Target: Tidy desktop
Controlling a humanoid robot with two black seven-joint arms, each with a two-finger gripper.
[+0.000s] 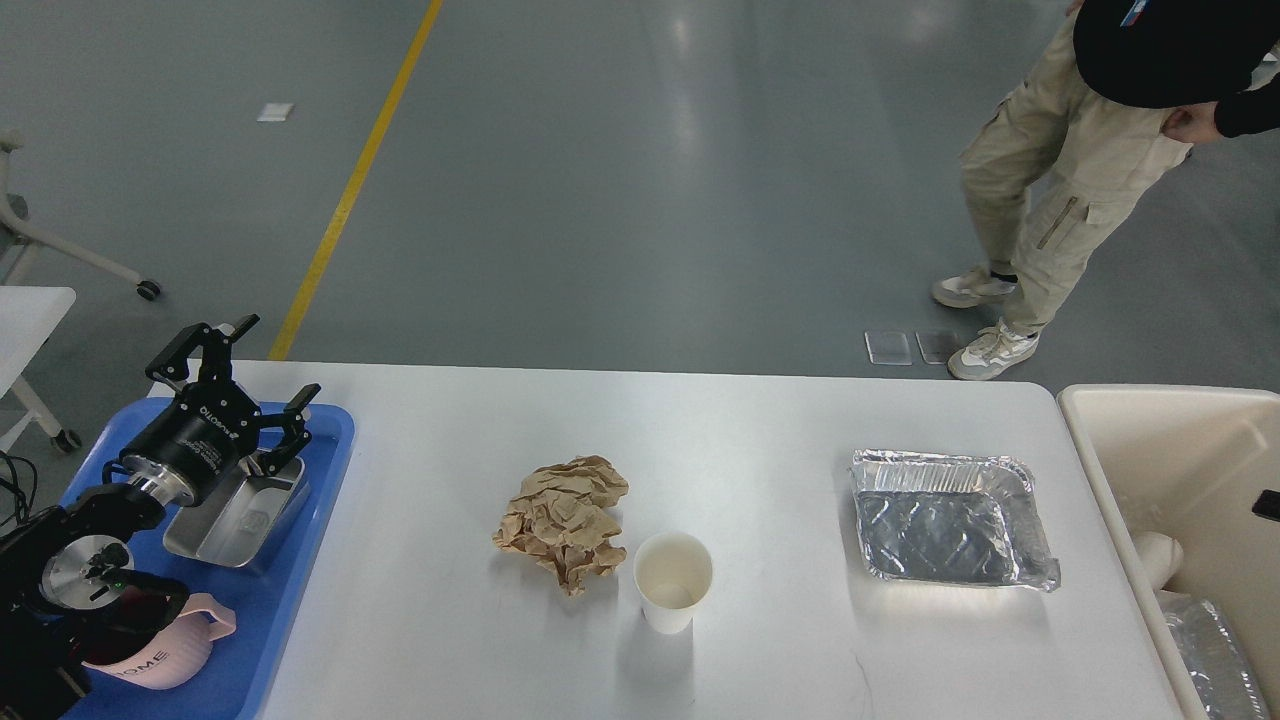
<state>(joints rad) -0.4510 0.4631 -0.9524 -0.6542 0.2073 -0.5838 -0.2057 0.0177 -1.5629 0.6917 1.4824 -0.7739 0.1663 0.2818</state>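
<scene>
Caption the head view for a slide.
Open left gripper over blue tray; crumpled paper, cup, foil pan on desktop.

The large, smooth white rectangular desktop [760, 440] with rounded corners lies flat and fills the lower part of the head view, far wider than anything upon it. Its far edge runs level across the picture, curving down at the far right corner; the near edge is cut off by the bottom of the picture. The surface is glossy, with soft pale reflections near the middle and at the right, and a few faint dark scuff marks toward the near edge. Its left side is covered.
</scene>
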